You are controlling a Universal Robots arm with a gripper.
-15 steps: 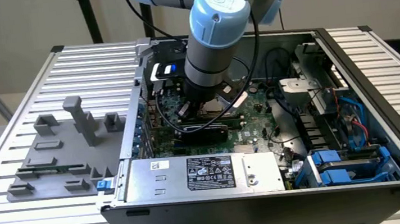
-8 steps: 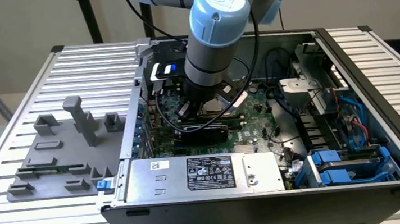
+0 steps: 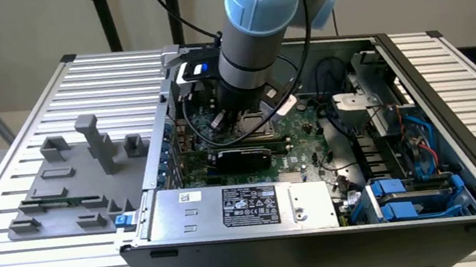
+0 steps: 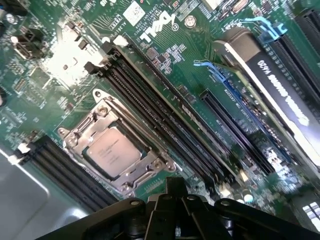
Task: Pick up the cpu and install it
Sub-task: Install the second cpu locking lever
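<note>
- One big container dominates what I see from the exterior view: the open computer case [image 3: 447,82] lying on the slatted table [image 3: 14,132], its near wall dark and its far end partly hidden behind the arm [image 3: 253,31].
- Inside the case, I can make out the green motherboard [image 3: 296,133], a silver power supply box [image 3: 238,207] with a black label along the near side, blue drive brackets [image 3: 403,199] at the exterior view's right, and a tangle of cables I cannot sort out.
- Outside the case, at the exterior view's left, a grey fixture tray [image 3: 65,193] sits on the table with upright posts and slots; what lies in its slots is too small for me to tell.
- From the exterior view the arm comes down over the middle of the board but leaves the socket largely in view beside the gripper.
- On the wrist view, long black memory slots [image 4: 165,110] run diagonally across the board, and a dark expansion card [image 4: 280,85] is cut off at the picture's edge.
- Next to the memory slots, the socket [image 4: 117,150] shows its metal frame, and the cpu [image 4: 112,152] lies flat inside that frame with its pale silver top facing up.
- Smallest in view, the gripper [image 4: 176,192] shows as a black body partly cut off at the frame edge; its jaws are fully closed with nothing between them, and it hangs above the board just beside the socket, apart from the cpu.
</note>
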